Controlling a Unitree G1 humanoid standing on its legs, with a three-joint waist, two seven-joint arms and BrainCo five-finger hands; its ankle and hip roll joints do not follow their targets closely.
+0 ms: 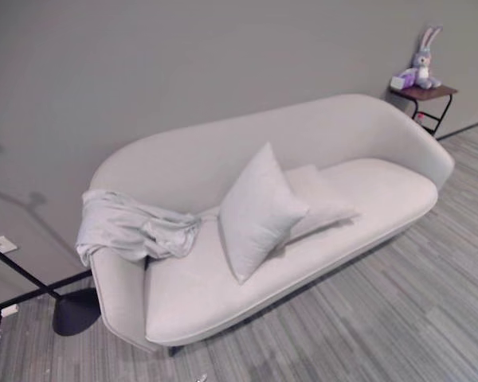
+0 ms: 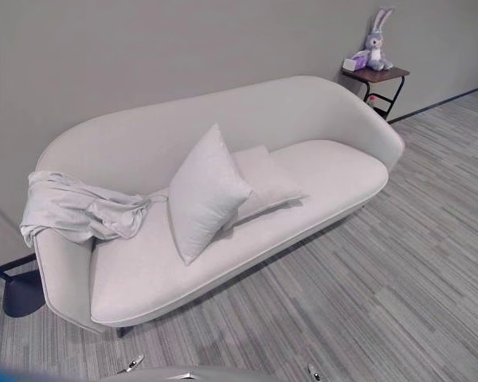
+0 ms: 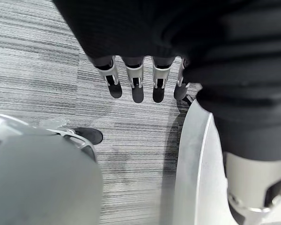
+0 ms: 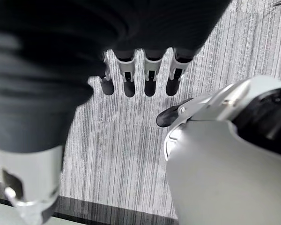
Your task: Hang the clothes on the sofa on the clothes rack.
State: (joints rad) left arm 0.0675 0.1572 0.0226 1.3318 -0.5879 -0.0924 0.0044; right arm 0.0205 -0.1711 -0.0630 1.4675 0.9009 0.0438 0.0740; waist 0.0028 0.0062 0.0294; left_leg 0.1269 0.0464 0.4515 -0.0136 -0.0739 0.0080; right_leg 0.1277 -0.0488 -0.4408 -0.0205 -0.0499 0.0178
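A pale grey garment [image 1: 135,227] lies crumpled over the left armrest of the light sofa [image 1: 303,135], one end hanging down the outer side. A single black pole stands on the floor just left of that armrest, on a dark round base [image 1: 76,312]; whether it belongs to the clothes rack I cannot tell. My left hand [image 3: 136,82] hangs over the striped floor with straight fingers and nothing in it. My right hand [image 4: 150,77] hangs the same way, also holding nothing. Both hands are away from the sofa.
Two white pillows sit mid-seat: one upright [image 1: 259,211], one flat [image 1: 323,199] behind it. A small dark side table [image 1: 426,93] with a plush rabbit [image 1: 422,64] stands by the wall past the sofa's right end. Striped grey floor [image 1: 398,310] lies before the sofa.
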